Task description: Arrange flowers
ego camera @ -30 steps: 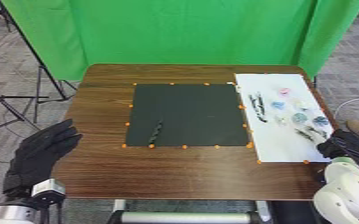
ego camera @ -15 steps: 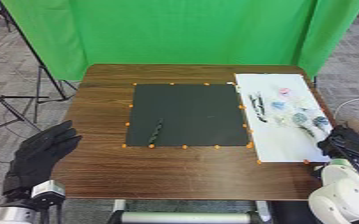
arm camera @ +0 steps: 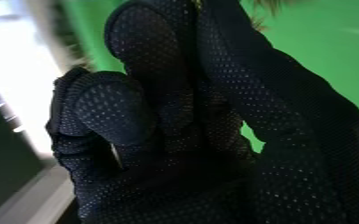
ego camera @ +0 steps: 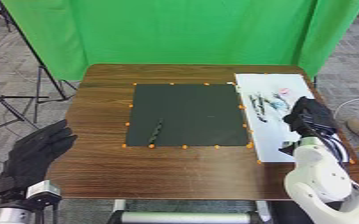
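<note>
No text, label, brand, number or sign readable in head view or right wrist view.

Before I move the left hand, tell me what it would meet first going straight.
The left hand looks free over the table; the green curtain probably comes first, though depth is unclear.

This looks like a robotics lab: a green backdrop curtain [ego camera: 193, 32] hangs behind the brown wooden table [ego camera: 104, 172], black stands [ego camera: 42, 67] rise left of it, grey carpet [ego camera: 349, 75] surrounds it, and a white robot arm [ego camera: 322, 172] crosses its near right corner.
</note>
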Tool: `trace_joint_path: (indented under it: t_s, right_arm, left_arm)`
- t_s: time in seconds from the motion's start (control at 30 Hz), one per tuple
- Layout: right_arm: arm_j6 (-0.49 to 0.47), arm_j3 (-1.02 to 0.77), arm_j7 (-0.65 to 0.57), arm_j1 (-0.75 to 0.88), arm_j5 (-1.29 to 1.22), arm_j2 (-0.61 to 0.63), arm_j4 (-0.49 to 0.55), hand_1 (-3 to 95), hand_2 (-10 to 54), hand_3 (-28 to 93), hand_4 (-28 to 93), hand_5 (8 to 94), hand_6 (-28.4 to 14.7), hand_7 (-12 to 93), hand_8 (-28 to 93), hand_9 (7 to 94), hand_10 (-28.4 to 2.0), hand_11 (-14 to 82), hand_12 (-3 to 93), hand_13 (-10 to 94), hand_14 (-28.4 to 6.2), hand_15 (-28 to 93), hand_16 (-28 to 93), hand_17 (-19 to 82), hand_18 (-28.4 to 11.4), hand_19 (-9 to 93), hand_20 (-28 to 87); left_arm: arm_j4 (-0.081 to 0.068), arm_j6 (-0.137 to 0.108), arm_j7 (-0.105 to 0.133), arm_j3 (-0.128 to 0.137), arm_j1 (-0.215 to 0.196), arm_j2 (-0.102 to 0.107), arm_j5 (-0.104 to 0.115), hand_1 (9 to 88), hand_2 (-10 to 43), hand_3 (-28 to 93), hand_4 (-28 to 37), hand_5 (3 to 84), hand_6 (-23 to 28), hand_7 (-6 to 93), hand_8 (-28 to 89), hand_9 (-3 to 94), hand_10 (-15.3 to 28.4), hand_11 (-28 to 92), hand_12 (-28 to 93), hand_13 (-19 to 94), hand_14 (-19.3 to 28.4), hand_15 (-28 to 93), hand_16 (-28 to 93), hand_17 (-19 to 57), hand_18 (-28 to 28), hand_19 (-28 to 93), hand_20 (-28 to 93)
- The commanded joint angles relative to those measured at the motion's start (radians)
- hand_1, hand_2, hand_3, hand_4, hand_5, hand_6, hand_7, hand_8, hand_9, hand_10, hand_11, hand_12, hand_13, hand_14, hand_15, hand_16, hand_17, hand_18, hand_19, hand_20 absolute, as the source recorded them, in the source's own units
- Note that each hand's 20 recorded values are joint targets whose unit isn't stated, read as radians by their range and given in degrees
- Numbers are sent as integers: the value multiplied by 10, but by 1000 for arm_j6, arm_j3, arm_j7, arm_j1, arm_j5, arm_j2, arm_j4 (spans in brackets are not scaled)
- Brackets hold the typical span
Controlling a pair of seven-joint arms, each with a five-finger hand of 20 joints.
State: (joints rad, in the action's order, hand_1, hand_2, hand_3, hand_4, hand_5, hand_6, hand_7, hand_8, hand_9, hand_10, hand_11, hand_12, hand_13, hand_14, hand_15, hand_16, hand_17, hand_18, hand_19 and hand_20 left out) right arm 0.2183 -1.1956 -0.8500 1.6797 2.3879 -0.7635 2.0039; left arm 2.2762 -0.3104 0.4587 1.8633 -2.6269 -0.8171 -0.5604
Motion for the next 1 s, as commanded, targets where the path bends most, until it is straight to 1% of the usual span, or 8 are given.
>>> trace_joint_path:
  t_s: [0.03, 0.07, 0.23, 0.33, 0.47, 0.57, 0.67, 1.0]
  right_arm:
    - [-70, 261, 77, -296, -28, -103, 13, 525, -95, 780, -283, 877, -29, 211, 125, 864, -130, 380, 326, 723, -131, 751, 249, 323, -284, 921, 299]
    - [-82, 288, 83, -317, -24, -126, 1, 525, -95, 780, -283, 877, -30, 210, 126, 864, -131, 380, 326, 723, -133, 751, 250, 323, -284, 921, 300]
    - [-146, 426, 81, -398, -6, -231, -87, 525, -95, 781, -283, 879, -30, 207, 131, 866, -131, 382, 325, 725, -134, 753, 252, 323, -284, 923, 303]
    - [-193, 468, 75, -403, 4, -289, -139, 524, -95, 784, -283, 880, -30, 205, 134, 866, -131, 383, 324, 725, -133, 753, 252, 324, -284, 922, 304]
    - [-245, 500, 66, -390, 22, -335, -185, 522, -95, 785, -283, 881, -31, 204, 136, 866, -131, 385, 324, 726, -134, 753, 253, 324, -284, 922, 306]
    - [-270, 511, 65, -370, 39, -350, -199, 521, -95, 787, -283, 882, -31, 203, 138, 866, -132, 385, 323, 726, -135, 754, 254, 324, -284, 922, 307]
    - [-288, 514, 62, -343, 40, -350, -193, 521, -95, 787, -283, 883, -32, 202, 139, 866, -132, 387, 323, 726, -135, 754, 254, 323, -284, 921, 308]
    - [-331, 530, 77, -317, 37, -362, -171, 520, -95, 786, -282, 885, -32, 198, 136, 865, -133, 393, 319, 727, -137, 754, 254, 319, -284, 918, 312]
  left_arm:
    - [7, -3, -6, 5, 3, 10, 1, 271, 48, 822, -133, 452, 133, 123, -81, 370, 218, 329, 86, 257, 276, 551, -114, -97, 214, 570, 119]
    - [7, 1, -17, 9, 7, 4, -4, 271, 49, 822, -133, 452, 133, 124, -81, 370, 218, 329, 86, 257, 276, 551, -114, -97, 214, 570, 119]
    - [9, 1, -27, 14, 4, 0, -7, 271, 49, 822, -133, 452, 134, 123, -81, 370, 218, 329, 86, 258, 276, 552, -114, -97, 214, 571, 120]
    - [8, 3, -31, 13, 9, -1, -8, 271, 49, 821, -133, 452, 134, 123, -81, 370, 218, 328, 86, 258, 276, 552, -114, -97, 214, 570, 120]
    - [8, 12, -51, 23, 17, -14, -17, 271, 49, 822, -132, 452, 134, 123, -81, 370, 218, 328, 86, 258, 277, 551, -115, -97, 214, 571, 120]
    - [8, 18, -59, 32, 17, -19, -21, 272, 49, 821, -132, 452, 133, 124, -81, 371, 217, 329, 87, 258, 277, 552, -114, -97, 214, 571, 119]
    - [6, 27, -78, 30, 32, -28, -29, 272, 49, 821, -131, 452, 134, 124, -81, 371, 217, 329, 86, 258, 277, 551, -114, -97, 214, 570, 119]
    - [4, 36, -99, 30, 46, -36, -37, 272, 49, 821, -132, 452, 134, 122, -81, 370, 218, 328, 85, 258, 275, 552, -115, -97, 214, 570, 119]
